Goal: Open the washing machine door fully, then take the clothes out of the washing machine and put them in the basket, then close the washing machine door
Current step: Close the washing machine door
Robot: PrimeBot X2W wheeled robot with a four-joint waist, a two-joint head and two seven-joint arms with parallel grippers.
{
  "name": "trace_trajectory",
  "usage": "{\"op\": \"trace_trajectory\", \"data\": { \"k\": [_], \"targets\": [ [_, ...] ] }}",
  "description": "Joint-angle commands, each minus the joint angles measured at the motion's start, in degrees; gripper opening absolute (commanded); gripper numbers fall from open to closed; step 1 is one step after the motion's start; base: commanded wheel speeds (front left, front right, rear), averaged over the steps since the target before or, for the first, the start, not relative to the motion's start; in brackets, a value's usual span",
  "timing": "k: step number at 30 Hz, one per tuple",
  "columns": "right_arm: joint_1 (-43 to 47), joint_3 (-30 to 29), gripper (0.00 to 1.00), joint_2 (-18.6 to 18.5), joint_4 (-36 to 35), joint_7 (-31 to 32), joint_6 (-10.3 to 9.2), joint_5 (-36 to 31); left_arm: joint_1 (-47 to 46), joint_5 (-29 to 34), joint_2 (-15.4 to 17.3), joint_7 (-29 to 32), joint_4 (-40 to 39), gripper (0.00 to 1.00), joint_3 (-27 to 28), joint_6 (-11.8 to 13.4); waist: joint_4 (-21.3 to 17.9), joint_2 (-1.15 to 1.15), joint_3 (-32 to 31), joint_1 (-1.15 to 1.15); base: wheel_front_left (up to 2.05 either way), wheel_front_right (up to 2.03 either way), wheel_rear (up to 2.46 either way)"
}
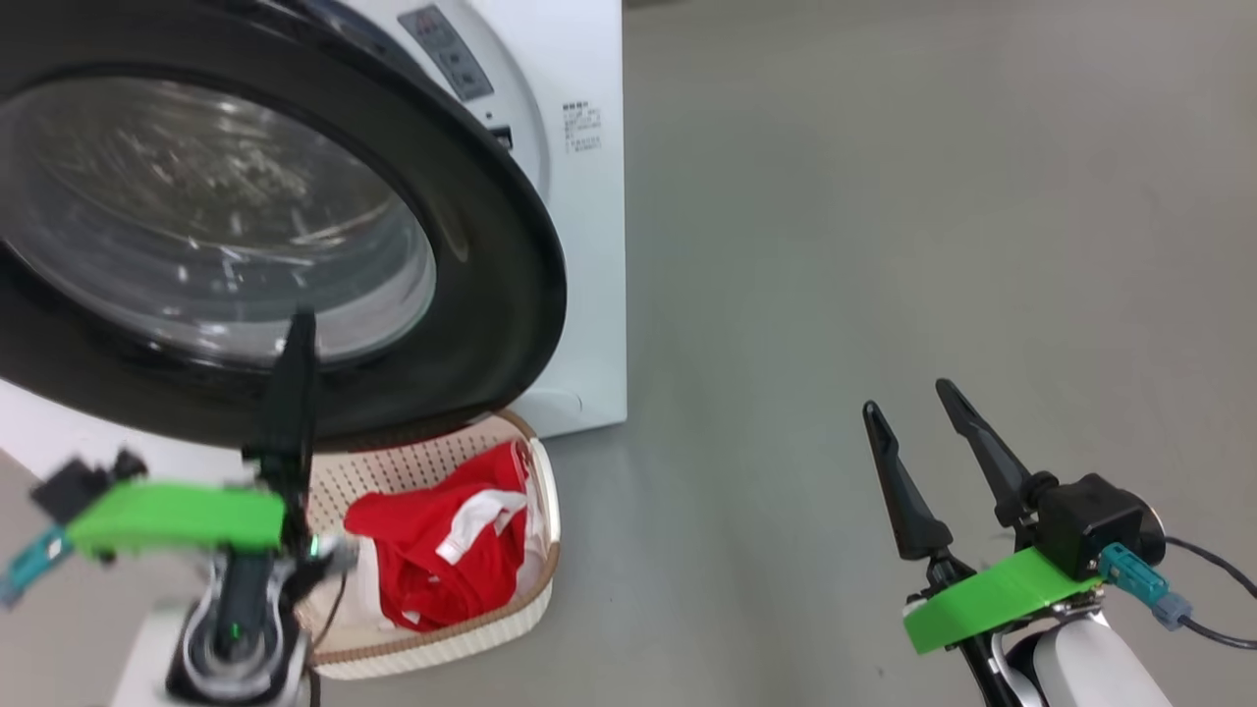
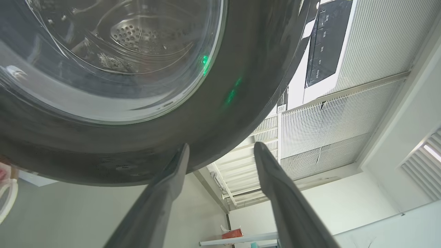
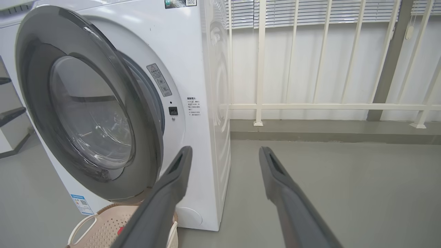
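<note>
Washing machine door (image 1: 511, 275) hangs ajar, its lower rim just beyond, perhaps touching, the empty wide-open left jaws; right jaws, likewise open, sit well apart.

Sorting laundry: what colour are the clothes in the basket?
Clothes: red with white trim; best in head view.

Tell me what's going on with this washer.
The robot is on a laundry-unloading job. Red clothes lie in the basket beneath the washing machine door, which stands open, not yet closed. The left end effector is open and empty, pointing up by the door's lower black rim. The right end effector hangs open and empty over the floor.
</note>
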Motion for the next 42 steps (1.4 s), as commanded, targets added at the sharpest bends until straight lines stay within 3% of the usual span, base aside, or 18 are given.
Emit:
{"op": "trace_trajectory", "data": {
  "k": [1, 5, 8, 9, 18, 26, 31, 36, 42],
  "targets": [
    [-0.24, 1.22, 1.0, 0.05, -1.25, -0.37, 0.36, -0.38, 1.02, 1.69, 2.31, -1.03, -2.66, 1.0, 1.58, -0.93, 0.29, 0.0, -2.18, 0.0, 0.0, 0.0, 0.0],
    [0.35, 1.1, 1.0, 0.08, -1.16, -0.37, 0.36, -0.42, 5.09, 5.7, 3.94, -3.51, -4.84, 1.0, 1.07, -1.18, 0.4, 0.0, -3.24, 0.0, 0.0, 0.0, 0.0],
    [0.85, 1.36, 1.0, 0.12, -0.94, -0.37, 0.36, -0.26, 9.51, 12.98, 6.35, -7.76, -6.83, 1.0, -0.19, -1.54, 0.37, 0.0, -4.39, 0.0, 0.0, 0.0, 0.0],
    [0.85, 1.36, 1.0, 0.12, -0.94, -0.37, 0.36, -0.26, 9.51, 12.98, 6.35, -7.76, -6.83, 1.0, -0.19, -1.54, 0.37, 0.0, -4.39, 0.0, 0.0, 0.0, 0.0],
    [2.51, 1.18, 1.0, 0.16, -0.98, -0.37, 0.36, -0.12, 17.9, 32.61, 8.63, -11.88, -8.91, 1.0, -0.2, -1.77, 0.8, 0.0, -6.56, 0.0, 0.0, 0.0, 0.0],
    [4.31, 0.54, 1.0, 0.18, -1.61, -0.37, 0.36, 0.02, 23.91, 56.5, 4.3, -11.97, -14.81, 1.0, 9.08, -0.77, 1.23, 0.0, -7.87, 0.0, 0.0, 0.0, 0.0],
    [4.74, 0.32, 1.0, 0.18, -2.01, -0.37, 0.36, 0.2, 27.09, 67.45, 0.54, -11.97, -17.0, 1.0, 12.06, -1.51, 1.25, 0.0, -8.21, 0.0, 0.0, 0.0, 0.0],
    [5.06, 0.37, 1.0, 0.19, -2.38, -0.37, 0.36, 0.38, 29.69, 74.02, -1.16, -11.98, -16.19, 1.0, 12.62, -2.2, 1.07, 0.0, -8.27, 0.0, 0.0, 0.0, 0.0],
    [5.37, 0.51, 1.0, 0.19, -2.35, -0.37, 0.36, 0.46, 31.47, 75.8, -3.21, -11.98, -15.04, 1.0, 13.82, -2.59, 1.02, 0.0, -8.4, 0.0, 0.0, 0.0, 0.0]
  ]
}}
